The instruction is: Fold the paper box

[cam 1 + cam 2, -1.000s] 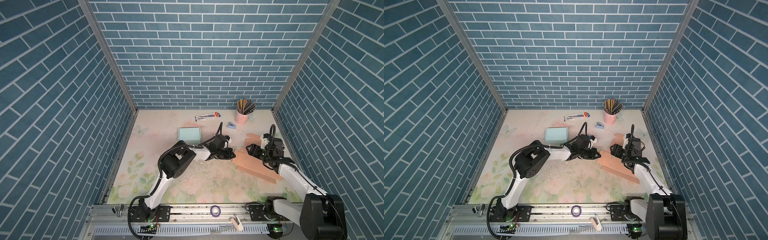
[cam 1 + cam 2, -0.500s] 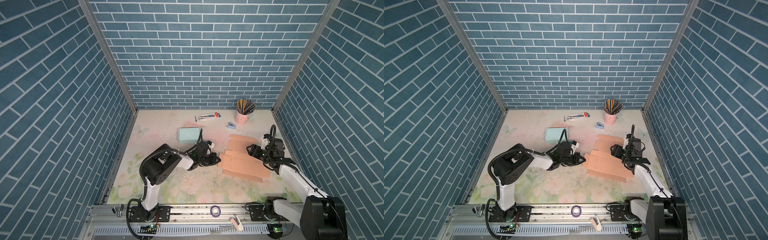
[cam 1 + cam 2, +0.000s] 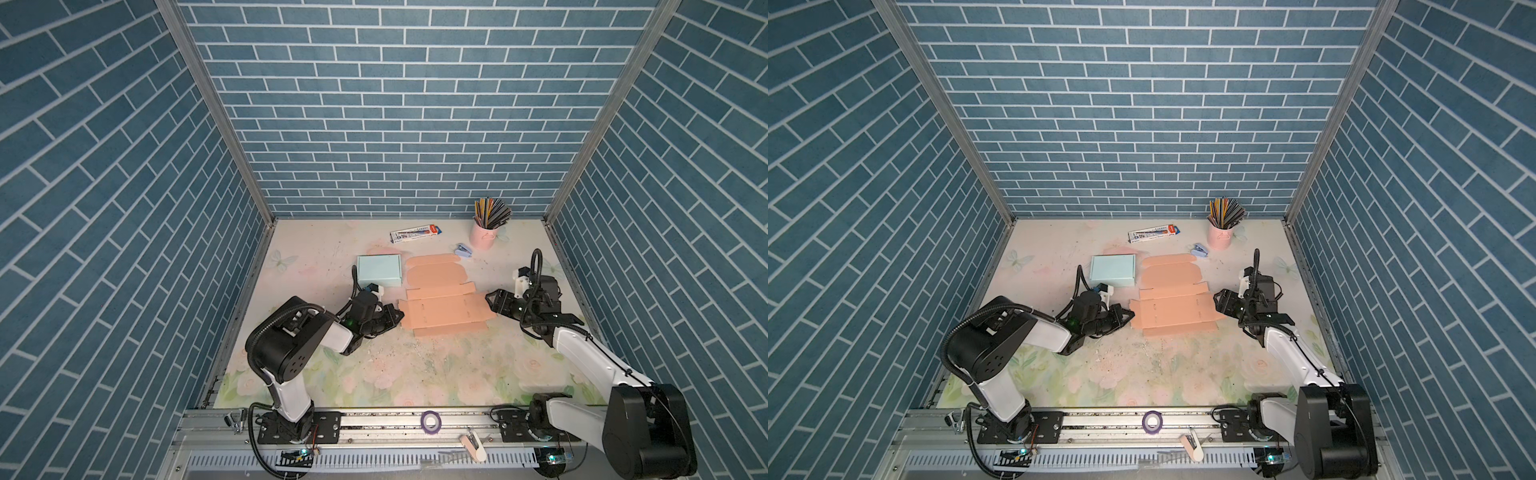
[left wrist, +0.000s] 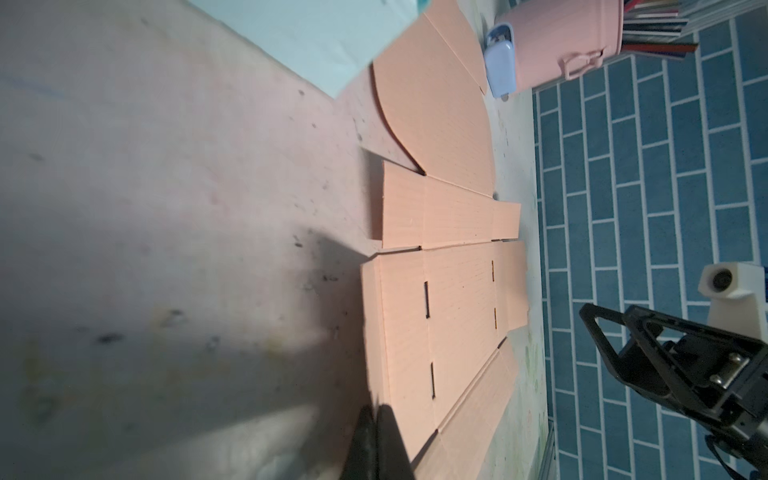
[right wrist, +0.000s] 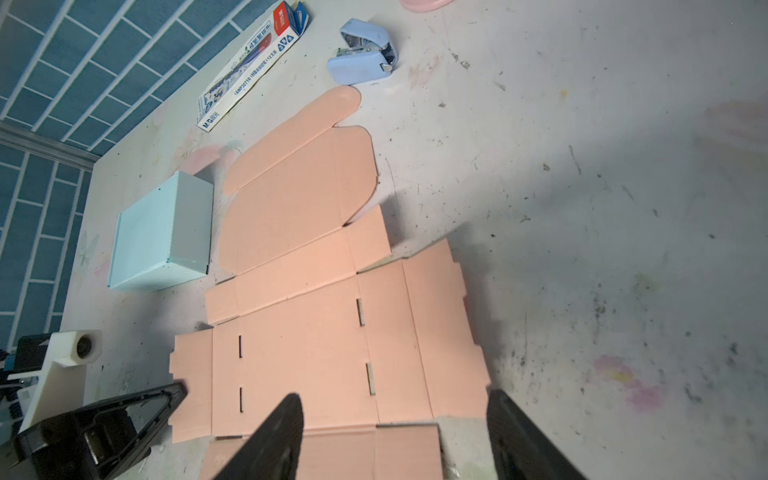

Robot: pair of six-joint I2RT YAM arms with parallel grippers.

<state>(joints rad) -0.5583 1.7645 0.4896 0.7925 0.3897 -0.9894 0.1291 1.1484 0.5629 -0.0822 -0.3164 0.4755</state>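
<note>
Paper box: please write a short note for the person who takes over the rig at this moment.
Left gripper: shut, with its tips at the left edge of the paper box. I cannot tell whether it pinches that edge.
Right gripper: open at the right edge, holding nothing.
Position: the paper box lies as a flat blank between the two grippers, beside the light blue box.
Done: no wall or flap stands yet.
Left: probably all the folding, meaning raise the walls, tuck the flaps and close the lid.

"M&G" and "AWP30716" on pencil carton (image 5: 253,65)
</note>
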